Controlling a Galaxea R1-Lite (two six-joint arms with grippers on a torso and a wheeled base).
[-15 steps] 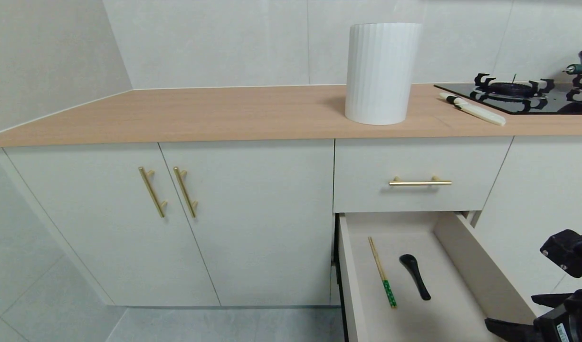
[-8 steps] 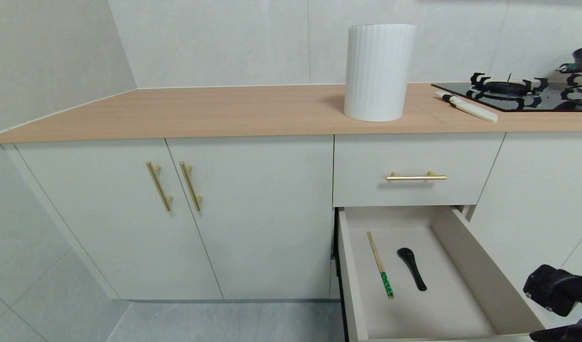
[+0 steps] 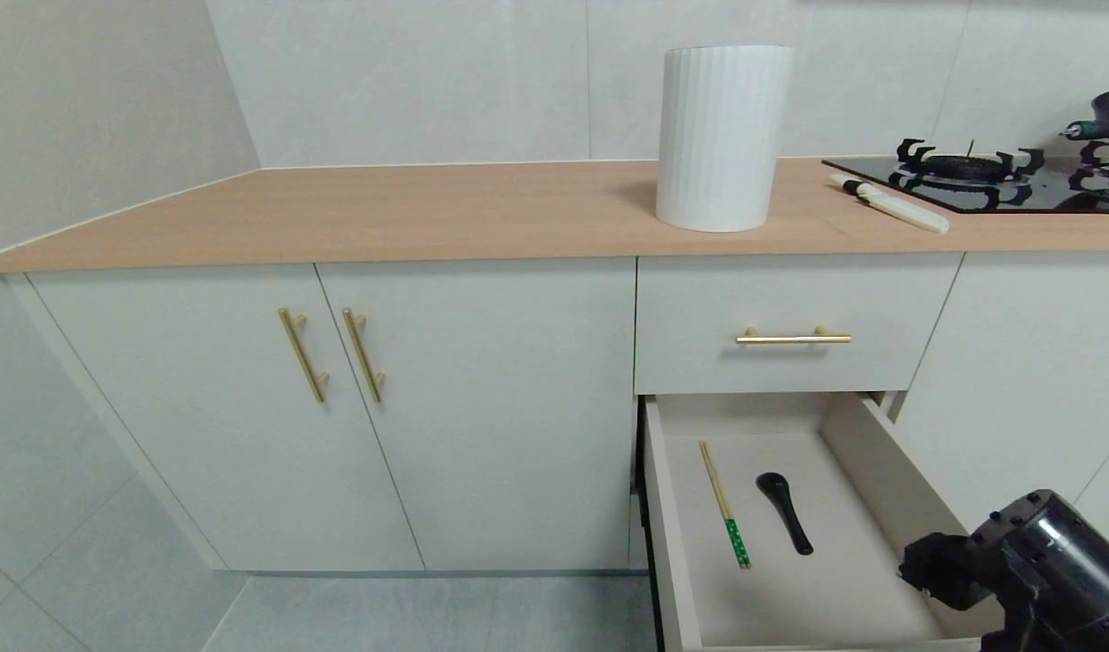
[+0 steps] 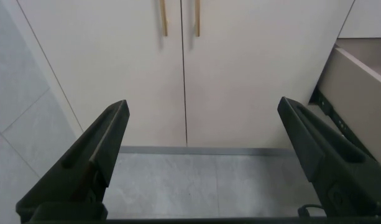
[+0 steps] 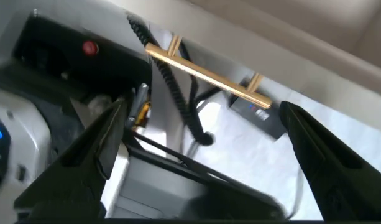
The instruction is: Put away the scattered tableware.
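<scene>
The lower drawer stands pulled out. On its floor lie a pair of wooden chopsticks with green ends and a black spoon, side by side. A knife with a pale blade rests on the wooden counter beside the stove. My right arm hangs at the drawer's front right corner. In the right wrist view my right gripper is open and holds nothing, with the drawer's gold handle just beyond it. My left gripper is open and holds nothing, low in front of the cabinet doors.
A tall white ribbed canister stands on the counter above the drawers. A black gas stove sits at the far right. The upper drawer is closed. The double doors on the left are closed, with grey floor tiles below.
The head camera shifted a little at first. My right arm has since moved down and left, closer to the drawer's front right corner. Chopsticks and spoon lie as before.
</scene>
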